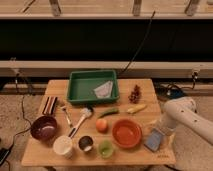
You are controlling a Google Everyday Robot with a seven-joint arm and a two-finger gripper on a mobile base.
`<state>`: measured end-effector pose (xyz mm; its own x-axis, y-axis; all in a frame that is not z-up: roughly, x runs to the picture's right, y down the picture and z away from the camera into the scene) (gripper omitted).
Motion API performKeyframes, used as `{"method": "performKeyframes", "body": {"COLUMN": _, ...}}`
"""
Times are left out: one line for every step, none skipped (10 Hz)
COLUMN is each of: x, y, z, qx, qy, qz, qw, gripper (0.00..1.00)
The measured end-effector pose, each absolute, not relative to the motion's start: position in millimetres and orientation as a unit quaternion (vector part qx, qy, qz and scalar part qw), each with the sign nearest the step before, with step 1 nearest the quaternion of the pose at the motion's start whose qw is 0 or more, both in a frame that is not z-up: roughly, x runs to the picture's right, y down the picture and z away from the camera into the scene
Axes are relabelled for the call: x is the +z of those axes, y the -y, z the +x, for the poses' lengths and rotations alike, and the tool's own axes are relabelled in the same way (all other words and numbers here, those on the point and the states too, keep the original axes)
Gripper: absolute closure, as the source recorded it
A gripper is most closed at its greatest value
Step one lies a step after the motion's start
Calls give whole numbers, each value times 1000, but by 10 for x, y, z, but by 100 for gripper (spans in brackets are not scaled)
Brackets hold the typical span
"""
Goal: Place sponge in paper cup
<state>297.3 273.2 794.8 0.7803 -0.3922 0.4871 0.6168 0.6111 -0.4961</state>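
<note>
- Camera view: the sponge (155,139) lies flat near the front right corner of the table (40,155), just beside the orange bowl (126,133). The paper cup (63,146) stands well apart from it, at the front left.
- The gripper (163,128), at the end of the white arm, hangs at the sponge's upper right edge. It is released, not clenched.
- The sponge looks light, soft and squashy. It is probably best pinched gently across its narrow sides, since it may buckle or spring back.
</note>
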Motion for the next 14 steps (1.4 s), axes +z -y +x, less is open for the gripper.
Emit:
{"method": "performKeyframes", "body": {"x": 7953, "y": -2757, "z": 2962, "qx": -286, "qy": 167, "qz": -337, "qw": 881, "gripper": 20}}
{"method": "performKeyframes", "body": {"x": 7946, "y": -2797, "z": 2952, "qx": -287, "qy": 166, "qz": -340, "qw": 880, "gripper": 21}}
{"method": "performKeyframes", "body": {"x": 7939, "y": -2818, "z": 2935, "qx": -287, "qy": 165, "qz": -342, "qw": 879, "gripper": 27}}
{"method": "performKeyframes", "body": {"x": 7938, "y": -2831, "z": 2925, "qx": -288, "qy": 165, "qz": -341, "qw": 880, "gripper": 35}}
{"method": "performKeyframes", "body": {"x": 7926, "y": -2840, "z": 2918, "qx": -288, "qy": 165, "qz": -342, "qw": 879, "gripper": 46}}
{"method": "performKeyframes", "body": {"x": 7913, "y": -2834, "z": 2908, "qx": -289, "qy": 165, "qz": -340, "qw": 880, "gripper": 58}}
{"method": "performKeyframes", "body": {"x": 7904, "y": -2826, "z": 2901, "qx": -290, "qy": 165, "qz": -338, "qw": 880, "gripper": 67}}
{"method": "performKeyframes", "body": {"x": 7900, "y": -2806, "z": 2894, "qx": -290, "qy": 166, "qz": -336, "qw": 881, "gripper": 76}}
{"method": "performKeyframes", "body": {"x": 7897, "y": -2806, "z": 2891, "qx": -290, "qy": 166, "qz": -337, "qw": 880, "gripper": 83}}
{"method": "performKeyframes", "body": {"x": 7895, "y": -2805, "z": 2890, "qx": -290, "qy": 166, "qz": -337, "qw": 880, "gripper": 84}}
{"method": "performKeyframes", "body": {"x": 7895, "y": -2805, "z": 2892, "qx": -290, "qy": 166, "qz": -337, "qw": 880, "gripper": 84}}
{"method": "performKeyframes", "body": {"x": 7894, "y": -2806, "z": 2891, "qx": -290, "qy": 166, "qz": -337, "qw": 880, "gripper": 84}}
{"method": "performKeyframes", "body": {"x": 7893, "y": -2808, "z": 2892, "qx": -291, "qy": 166, "qz": -337, "qw": 880, "gripper": 84}}
{"method": "performKeyframes", "body": {"x": 7887, "y": -2806, "z": 2892, "qx": -291, "qy": 166, "qz": -337, "qw": 880, "gripper": 84}}
